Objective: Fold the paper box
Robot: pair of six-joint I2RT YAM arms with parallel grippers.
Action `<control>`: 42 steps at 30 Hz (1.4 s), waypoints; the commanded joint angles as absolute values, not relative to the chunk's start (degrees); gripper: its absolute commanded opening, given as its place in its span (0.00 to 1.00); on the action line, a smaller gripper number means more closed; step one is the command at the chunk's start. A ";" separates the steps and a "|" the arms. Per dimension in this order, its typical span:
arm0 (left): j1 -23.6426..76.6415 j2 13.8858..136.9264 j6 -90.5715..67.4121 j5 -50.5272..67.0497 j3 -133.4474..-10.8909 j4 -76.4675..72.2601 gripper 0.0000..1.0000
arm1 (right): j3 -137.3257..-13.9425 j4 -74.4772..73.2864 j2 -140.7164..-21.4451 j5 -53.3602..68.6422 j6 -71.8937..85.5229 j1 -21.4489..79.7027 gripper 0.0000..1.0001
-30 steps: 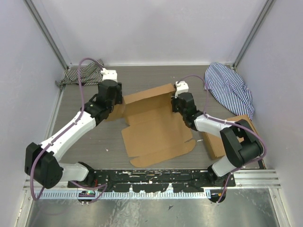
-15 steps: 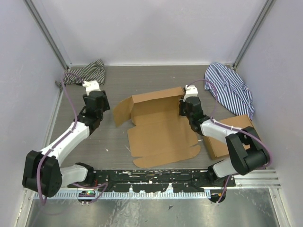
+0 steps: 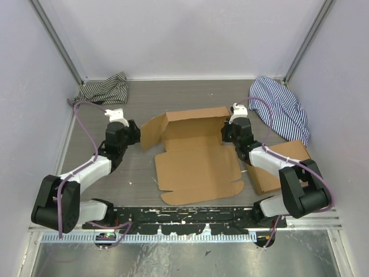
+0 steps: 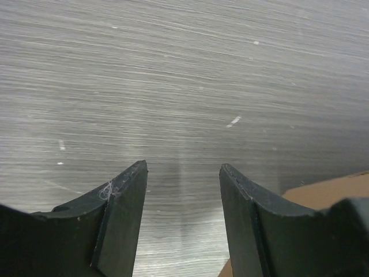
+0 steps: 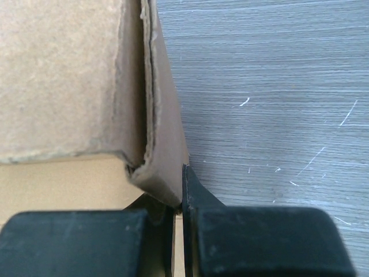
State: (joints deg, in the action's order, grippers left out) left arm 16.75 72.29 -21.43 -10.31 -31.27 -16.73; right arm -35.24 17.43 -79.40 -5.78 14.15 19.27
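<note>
Left fingers (image 4: 124, 213) withdrawn, right fingers (image 5: 197, 197) pinching paper box (image 3: 196, 164)

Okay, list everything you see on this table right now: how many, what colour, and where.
paper box: one, plain brown, mid-table, mostly flat, back and side flaps raised
second cardboard box: one, brown, right of the paper box, partly under the right arm
dark striped cloth: one, dark and white, back left corner
blue striped cloth: one, blue and white, back right
table: one, grey wood grain
left gripper: one, black, open over bare table, left of the paper box
right gripper: one, black, shut on the paper box's raised right flap
</note>
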 commanded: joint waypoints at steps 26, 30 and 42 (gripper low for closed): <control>36.31 64.03 -18.74 -4.23 -24.29 -28.12 0.58 | -39.29 16.83 -80.34 0.35 17.28 19.13 0.01; 38.31 64.82 -17.44 -4.49 -24.70 -29.69 0.59 | -39.41 16.47 -80.33 0.70 16.91 19.13 0.01; 40.52 66.19 -14.64 -10.87 -26.18 -32.43 0.68 | -38.07 16.60 -78.40 2.10 16.41 19.45 0.01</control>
State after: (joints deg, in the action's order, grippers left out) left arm 40.29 64.97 -16.75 -6.37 -22.74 -28.82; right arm -37.32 14.28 -80.77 0.56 15.49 19.27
